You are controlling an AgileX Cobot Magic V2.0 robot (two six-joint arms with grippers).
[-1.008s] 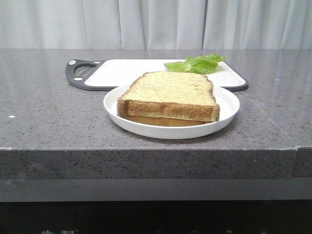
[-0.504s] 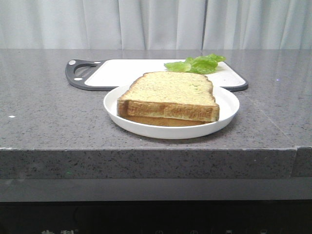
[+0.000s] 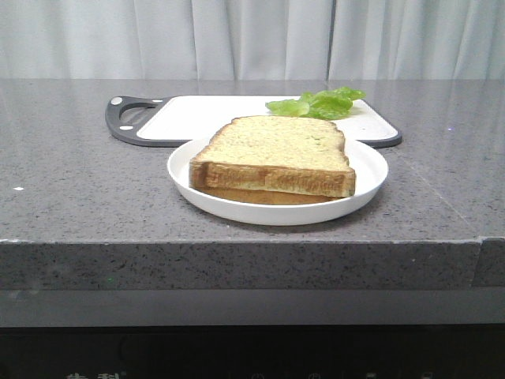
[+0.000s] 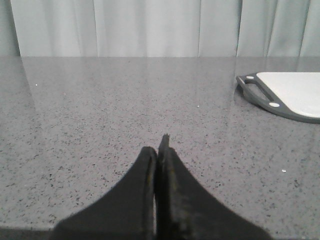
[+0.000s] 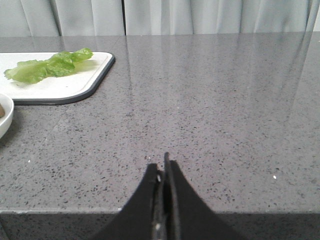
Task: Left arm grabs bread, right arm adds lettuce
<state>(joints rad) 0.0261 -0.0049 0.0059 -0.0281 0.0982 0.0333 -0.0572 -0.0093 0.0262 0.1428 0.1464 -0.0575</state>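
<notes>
The thick bread (image 3: 276, 151) lies on top of a thinner, darker slice (image 3: 260, 195) on a white plate (image 3: 371, 170) near the counter's front. The lettuce (image 3: 317, 103) lies on the right end of the white cutting board (image 3: 205, 115) behind the plate; it also shows in the right wrist view (image 5: 47, 65). Neither arm shows in the front view. My left gripper (image 4: 158, 150) is shut and empty, low over bare counter left of the board. My right gripper (image 5: 162, 167) is shut and empty at the counter's front edge, right of the plate.
The cutting board has a dark rim and a handle at its left end (image 4: 257, 92). The grey speckled counter (image 3: 71, 181) ends in a front edge (image 3: 237, 245). A pale curtain (image 3: 252, 35) hangs behind. The plate's rim (image 5: 5, 117) shows in the right wrist view.
</notes>
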